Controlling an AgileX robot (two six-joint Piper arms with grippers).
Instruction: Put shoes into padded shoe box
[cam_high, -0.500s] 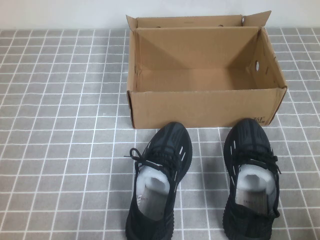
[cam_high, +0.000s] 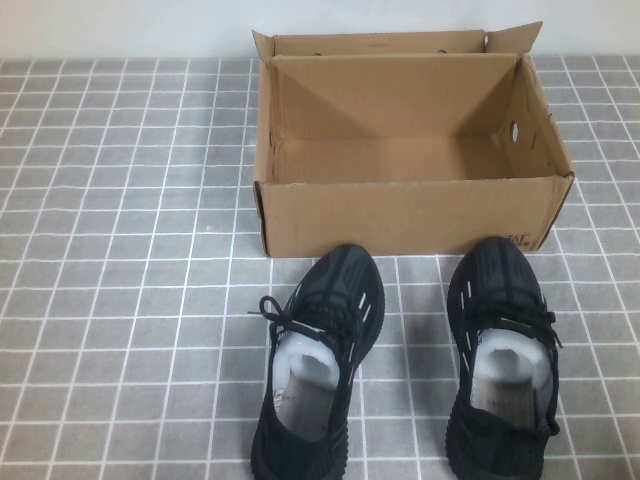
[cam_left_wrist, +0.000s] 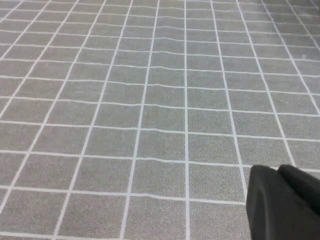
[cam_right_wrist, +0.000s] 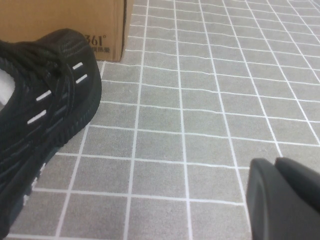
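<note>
Standing before the open shoe box, both shoes may catch its front wall. Left gripper and right gripper hold nothing; their opening I cannot tell.

Left gripper and right gripper: matte black, rounded plastic

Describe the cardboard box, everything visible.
The shoe box is plain brown corrugated cardboard, rectangular, open at the top with flaps standing up at the back. Its inside looks empty; no padding shows. A small round hole sits in its right wall, and dark print marks the front right corner. It stands upright on the grey tiled table, beyond the shoes, whose toes point at its front wall. Neither the left gripper nor the right gripper touches it.
</note>
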